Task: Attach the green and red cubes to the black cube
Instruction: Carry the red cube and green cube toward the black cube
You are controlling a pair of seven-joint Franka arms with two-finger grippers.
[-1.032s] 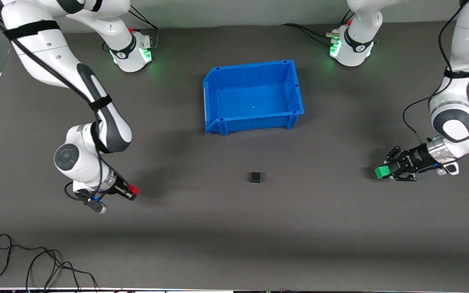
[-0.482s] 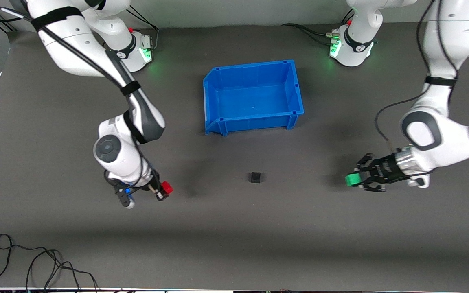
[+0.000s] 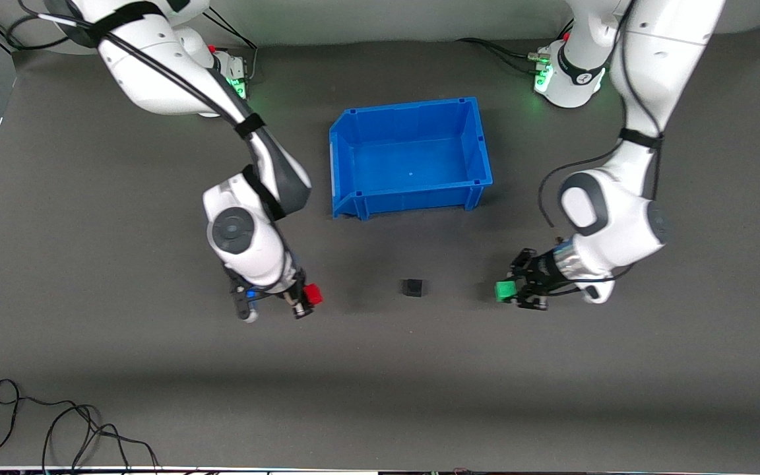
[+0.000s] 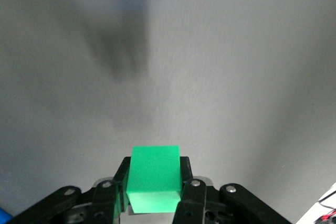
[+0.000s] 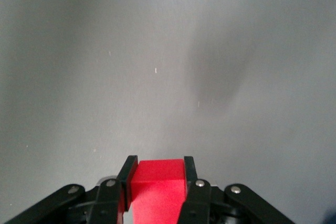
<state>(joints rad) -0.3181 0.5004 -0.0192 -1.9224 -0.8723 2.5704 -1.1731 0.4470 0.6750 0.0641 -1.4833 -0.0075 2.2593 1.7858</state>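
Observation:
The black cube (image 3: pixel 412 287) sits on the dark table, nearer the front camera than the blue bin. My left gripper (image 3: pixel 510 291) is shut on the green cube (image 3: pixel 505 290), held well above the table toward the left arm's end from the black cube; the green cube (image 4: pixel 155 178) fills the jaws of my left gripper (image 4: pixel 155 182) in the left wrist view. My right gripper (image 3: pixel 307 298) is shut on the red cube (image 3: pixel 313 294), toward the right arm's end from the black cube; in the right wrist view my right gripper (image 5: pixel 157 184) clamps the red cube (image 5: pixel 157 190). The black cube shows in neither wrist view.
An empty blue bin (image 3: pixel 353 125) stands between the two arm bases, farther from the front camera than the black cube. A black cable (image 3: pixel 57 429) lies coiled at the table's front edge toward the right arm's end.
Both arms have swung inward toward the black cube, the left gripper carrying the green cube and the right gripper carrying the red cube. The black cube has not moved.

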